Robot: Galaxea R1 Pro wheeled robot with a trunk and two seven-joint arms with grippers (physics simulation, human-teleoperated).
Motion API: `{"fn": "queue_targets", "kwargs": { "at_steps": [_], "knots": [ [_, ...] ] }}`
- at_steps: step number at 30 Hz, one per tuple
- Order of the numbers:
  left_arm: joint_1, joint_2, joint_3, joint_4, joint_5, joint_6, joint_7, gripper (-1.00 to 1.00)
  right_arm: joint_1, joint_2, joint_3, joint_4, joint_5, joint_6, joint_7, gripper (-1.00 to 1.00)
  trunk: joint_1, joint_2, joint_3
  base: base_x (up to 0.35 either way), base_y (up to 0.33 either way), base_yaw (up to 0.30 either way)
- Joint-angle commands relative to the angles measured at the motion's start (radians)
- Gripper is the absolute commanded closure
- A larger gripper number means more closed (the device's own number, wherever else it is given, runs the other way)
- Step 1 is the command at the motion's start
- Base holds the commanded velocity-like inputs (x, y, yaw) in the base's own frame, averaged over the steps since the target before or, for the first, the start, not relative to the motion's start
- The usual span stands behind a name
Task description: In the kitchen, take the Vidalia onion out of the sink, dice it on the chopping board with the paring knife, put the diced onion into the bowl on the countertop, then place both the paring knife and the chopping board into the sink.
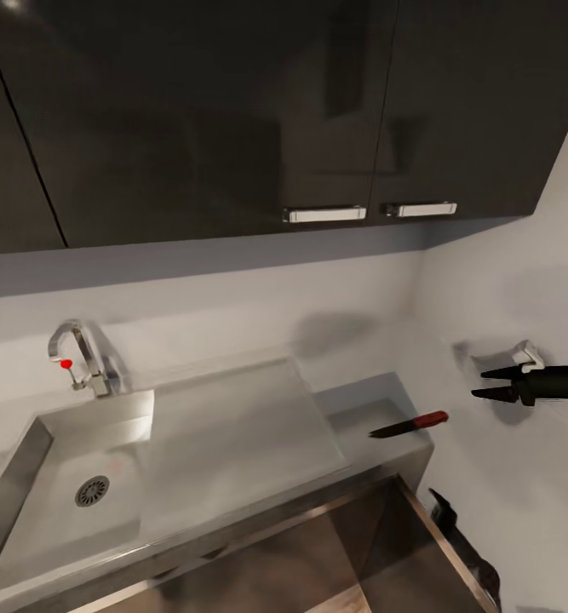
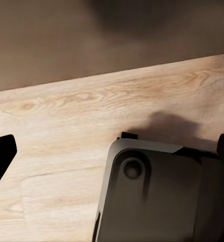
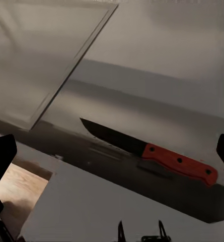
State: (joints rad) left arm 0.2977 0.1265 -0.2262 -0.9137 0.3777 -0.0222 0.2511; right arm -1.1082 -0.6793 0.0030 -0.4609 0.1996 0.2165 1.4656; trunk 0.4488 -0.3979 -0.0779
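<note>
While the left wrist view looked down on pale wood-grain flooring [image 2: 66, 126] and a dark rounded robot part [image 2: 157, 196], its gripper's state could not be told. The black right gripper [image 1: 493, 383] hung spread and empty, well apart from the small paring knife [image 1: 410, 423] with dark blade and reddish handle, which lay on the grey metallic countertop [image 1: 364, 409] beside the steel sink [image 1: 28, 451]. The right wrist view showed the knife's handle rivets [image 3: 179, 161].
</note>
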Motion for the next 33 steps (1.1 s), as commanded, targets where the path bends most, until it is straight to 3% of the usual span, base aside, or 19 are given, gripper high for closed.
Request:
{"fn": "queue_targets", "kwargs": {
  "at_steps": [1,20,33],
  "knots": [
    [0.000,0.001,-0.005,-0.001,0.010,-0.002,0.008,-1.00,-0.001,0.000,0.000,-0.001,0.003,0.011,0.004,-1.00,0.001,-0.002,-0.002,0.253,-0.181,0.000],
    [0.000,0.002,-0.004,0.004,0.012,-0.002,0.008,-1.00,-0.001,0.002,0.002,-0.001,0.001,0.011,0.004,-1.00,0.001,-0.002,-0.002,0.117,-0.040,0.000],
    [0.000,0.002,-0.005,0.008,0.012,-0.002,0.008,-1.00,-0.001,0.003,0.003,0.002,0.007,0.009,0.003,-1.00,0.001,-0.002,-0.002,0.013,0.000,0.000]
  ]
}}
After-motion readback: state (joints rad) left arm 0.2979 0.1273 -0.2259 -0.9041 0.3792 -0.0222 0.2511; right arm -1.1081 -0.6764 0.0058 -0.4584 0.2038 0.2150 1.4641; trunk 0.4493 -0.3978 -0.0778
